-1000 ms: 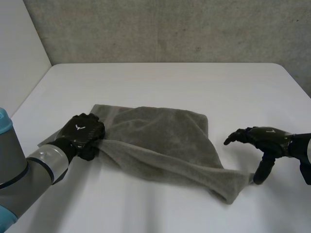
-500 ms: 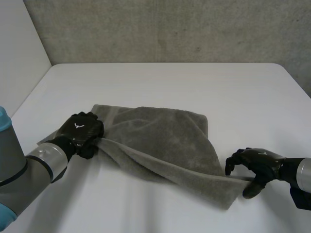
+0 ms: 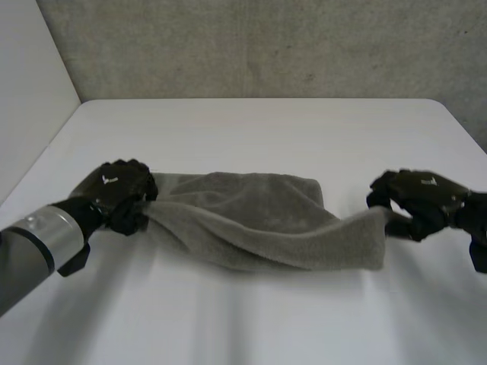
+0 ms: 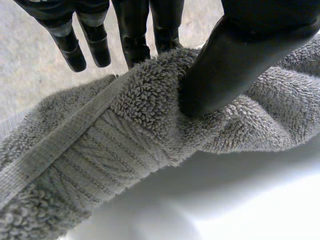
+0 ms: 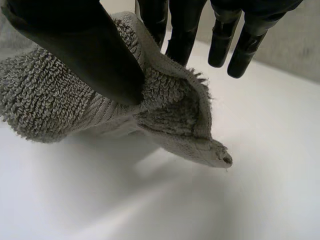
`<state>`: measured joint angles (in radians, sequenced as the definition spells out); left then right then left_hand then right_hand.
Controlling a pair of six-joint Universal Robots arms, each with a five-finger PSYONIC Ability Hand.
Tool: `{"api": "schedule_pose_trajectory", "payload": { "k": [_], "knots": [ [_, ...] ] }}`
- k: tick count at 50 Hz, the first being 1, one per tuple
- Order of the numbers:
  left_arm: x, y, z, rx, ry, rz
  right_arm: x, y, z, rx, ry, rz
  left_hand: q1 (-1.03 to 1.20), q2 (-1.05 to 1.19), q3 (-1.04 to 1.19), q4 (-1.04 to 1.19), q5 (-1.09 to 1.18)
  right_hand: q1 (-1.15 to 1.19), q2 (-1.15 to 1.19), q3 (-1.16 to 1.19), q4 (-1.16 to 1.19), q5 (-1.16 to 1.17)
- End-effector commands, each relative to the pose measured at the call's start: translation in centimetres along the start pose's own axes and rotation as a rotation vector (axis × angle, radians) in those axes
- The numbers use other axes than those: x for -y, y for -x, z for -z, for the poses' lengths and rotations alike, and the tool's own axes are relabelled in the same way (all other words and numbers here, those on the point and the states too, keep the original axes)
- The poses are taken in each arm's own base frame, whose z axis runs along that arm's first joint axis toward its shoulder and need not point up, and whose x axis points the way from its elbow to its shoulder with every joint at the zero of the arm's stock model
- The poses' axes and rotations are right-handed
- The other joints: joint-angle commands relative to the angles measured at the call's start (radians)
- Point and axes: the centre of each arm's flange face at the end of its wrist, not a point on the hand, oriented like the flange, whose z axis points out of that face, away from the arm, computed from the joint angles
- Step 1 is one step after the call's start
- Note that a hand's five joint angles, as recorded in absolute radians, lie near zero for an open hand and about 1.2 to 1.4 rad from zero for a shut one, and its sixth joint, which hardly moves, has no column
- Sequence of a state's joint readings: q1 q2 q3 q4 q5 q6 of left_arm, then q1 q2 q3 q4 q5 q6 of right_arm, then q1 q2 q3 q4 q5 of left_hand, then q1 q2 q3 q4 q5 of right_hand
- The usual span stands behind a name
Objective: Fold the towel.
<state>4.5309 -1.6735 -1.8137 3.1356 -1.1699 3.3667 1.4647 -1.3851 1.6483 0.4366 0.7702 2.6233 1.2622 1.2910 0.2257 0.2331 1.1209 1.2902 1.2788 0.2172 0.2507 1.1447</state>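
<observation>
While the grey terry towel (image 3: 259, 224) lies stretched across the middle of the white table (image 3: 259, 129), its two near ends are lifted off the surface. At the towel's left end, the left robot hand (image 3: 122, 194) is closed on the cloth. Its wrist view shows the thumb (image 4: 235, 55) pressing a bunched fold of terry against the fingers (image 4: 135, 35), just beside the flat woven band (image 4: 60, 145) that runs along the hem. At the towel's right end, the right robot hand (image 3: 418, 199) likewise pinches the cloth. In its wrist view the thumb clamps the hemmed edge against the fingers, and the very corner (image 5: 210, 152) pokes out past the grip and hangs clear of the table. Between the two hands the near edge of the towel is drawn into a raised, slightly sagging ridge, while the far part rests flat on the table. The hands are well apart, one toward each side of the table, and the grey left arm (image 3: 38, 243) reaches in from the near left. Behind the table stands a rough grey wall (image 3: 266, 46).
</observation>
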Motion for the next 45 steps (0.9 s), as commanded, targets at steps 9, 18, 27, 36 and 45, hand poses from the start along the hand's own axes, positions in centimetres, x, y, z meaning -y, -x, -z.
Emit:
{"api": "schedule_pose_trajectory", "payload": {
  "k": [9,18,27,36,45],
  "knots": [
    [8.9,5.9,-7.6,0.098,-0.260,-0.122,13.0,-3.1,-6.0,-0.338,-0.305,0.386,0.134,0.105,-0.051,-0.059,0.101,0.106,0.117,-0.043,-0.076,0.077],
    [22.9,5.9,-1.9,0.207,-0.781,-0.267,26.0,-0.3,2.0,-0.533,-0.952,0.467,0.134,0.105,-0.051,-0.059,0.101,0.106,0.117,-0.043,-0.076,0.077],
    [19.1,6.1,-2.2,0.185,-0.758,-0.193,17.8,-0.5,-2.5,-0.407,-0.623,0.335,0.134,0.105,-0.051,-0.059,0.101,0.106,0.117,-0.043,-0.076,0.077],
    [6.6,5.4,-5.1,0.155,-0.399,-0.092,7.6,0.7,-5.2,-0.330,-0.321,0.285,0.134,0.105,-0.051,-0.059,0.101,0.106,0.117,-0.043,-0.076,0.077],
    [-3.9,2.1,-5.7,0.045,-0.105,-0.174,-2.3,2.5,-6.9,-0.267,-0.087,0.302,0.134,0.105,-0.051,-0.059,0.101,0.106,0.117,-0.043,-0.076,0.077]
  ]
}}
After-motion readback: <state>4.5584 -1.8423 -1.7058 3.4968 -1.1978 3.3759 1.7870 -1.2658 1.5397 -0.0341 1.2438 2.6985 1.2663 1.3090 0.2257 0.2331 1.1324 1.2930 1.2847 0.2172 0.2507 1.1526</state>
